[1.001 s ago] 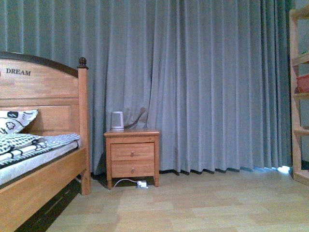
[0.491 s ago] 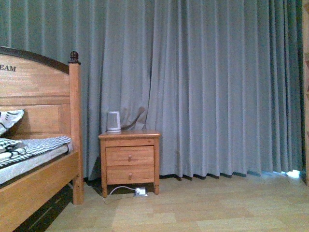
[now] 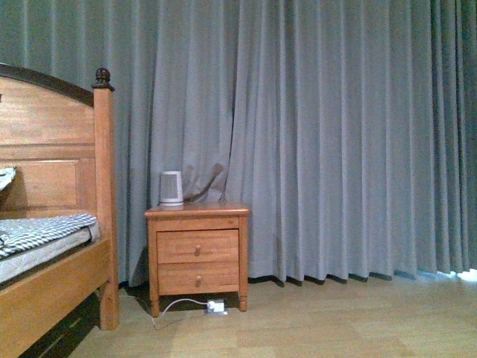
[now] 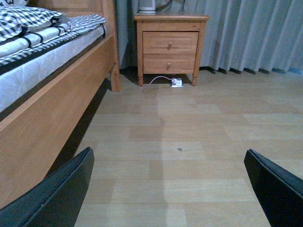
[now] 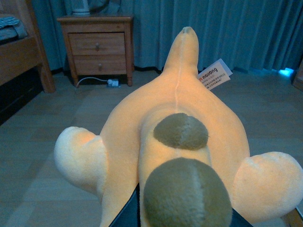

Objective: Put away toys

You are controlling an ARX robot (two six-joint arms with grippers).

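You've got the plush toy (image 5: 175,132), orange-yellow with brown patches and a pale tag (image 5: 214,74), clamped in the right gripper (image 5: 182,221) above the floor (image 4: 189,142). The curtain (image 3: 335,134) hangs ahead, the bed (image 4: 52,109) stands left, and the nightstand (image 3: 197,250) sits beside its headboard post. Your left gripper (image 4: 165,198) is spread wide and holds nothing. Open floor runs from the bed's rail to the curtain.
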